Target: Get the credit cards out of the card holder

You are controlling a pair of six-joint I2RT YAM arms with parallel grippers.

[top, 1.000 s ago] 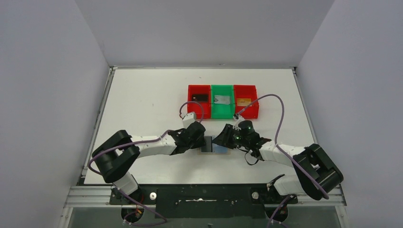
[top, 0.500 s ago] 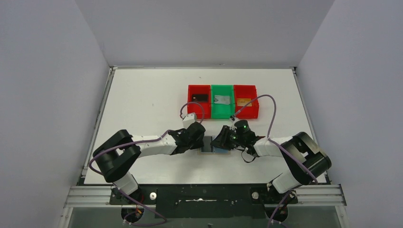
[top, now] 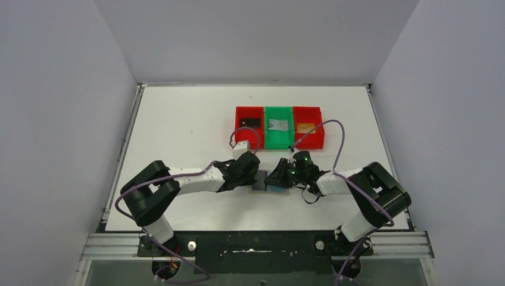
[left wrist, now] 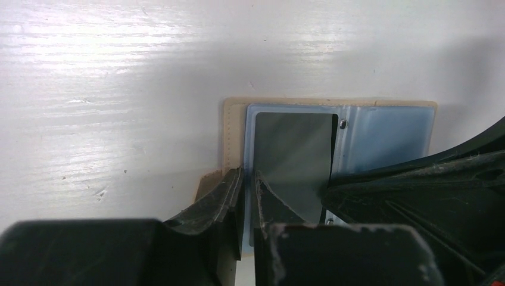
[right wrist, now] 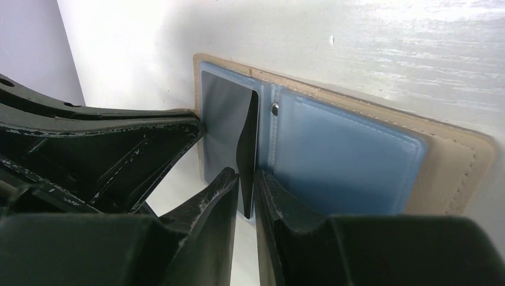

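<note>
Closing in over the last second, both grippers have narrowed their jaws from a wider spread to a pinch, and the right arm has folded its elbow in toward the card holder [left wrist: 387, 128]. The card holder lies open flat on the desk [top: 178, 131], pale blue lining up, between the two wrists.

The left gripper [left wrist: 249, 179] is pressed onto the left edge of the card holder, where the blue pocket meets the tan border, and appears to pin it down. The right gripper [right wrist: 247, 179] pinches the inner edge of a dark card [right wrist: 223, 113] that sits in the left pocket. That edge bows up off the lining, while the rest of the card is still inside the sleeve. The right pocket looks empty.

Beyond the card holder stands a row of three bins: a red bin [top: 249, 122] with a black card, a green bin [top: 278, 125] with a silver one, and a second red bin [top: 308, 126] with a gold-orange one.

Judging by this, the grasp on what looks like the last card is just made. The pull out of the pocket is not yet done, and the card's bend suggests it could slip.
</note>
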